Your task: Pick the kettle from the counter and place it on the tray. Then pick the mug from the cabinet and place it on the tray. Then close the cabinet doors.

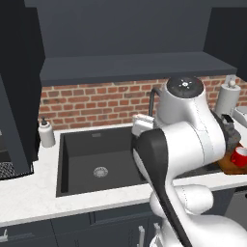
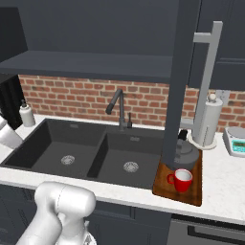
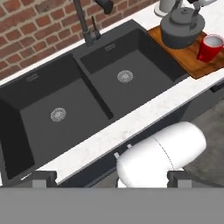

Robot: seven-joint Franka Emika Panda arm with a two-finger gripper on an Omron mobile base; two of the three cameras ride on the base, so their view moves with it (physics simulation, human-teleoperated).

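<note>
A squat dark grey metal kettle (image 3: pixel 181 27) with a black arched handle and a small bright red mug (image 3: pixel 210 46) with a white inside stand side by side on a flat brown wooden tray (image 3: pixel 191 59), which lies on the white speckled stone counter (image 3: pixel 144 114) hard against the right rim of the black double sink (image 3: pixel 78 94). The hand view looks down on both from above, with the gripper (image 3: pixel 109 179) spread wide and holding nothing, its two tips well apart over the counter's front edge. From the right base view, an open dark charcoal cabinet door (image 2: pixel 181 81) with a long silver bar handle (image 2: pixel 206 81) stands edge-on before the tray and hides part of the kettle; a tall white paper-towel roll (image 2: pixel 206 123) sits just behind. From the left base view, the white arm (image 1: pixel 185 140) covers part of the tray, leaving the mug at the right edge; a white soap bottle (image 1: pixel 46 133) stands left of the sink.
</note>
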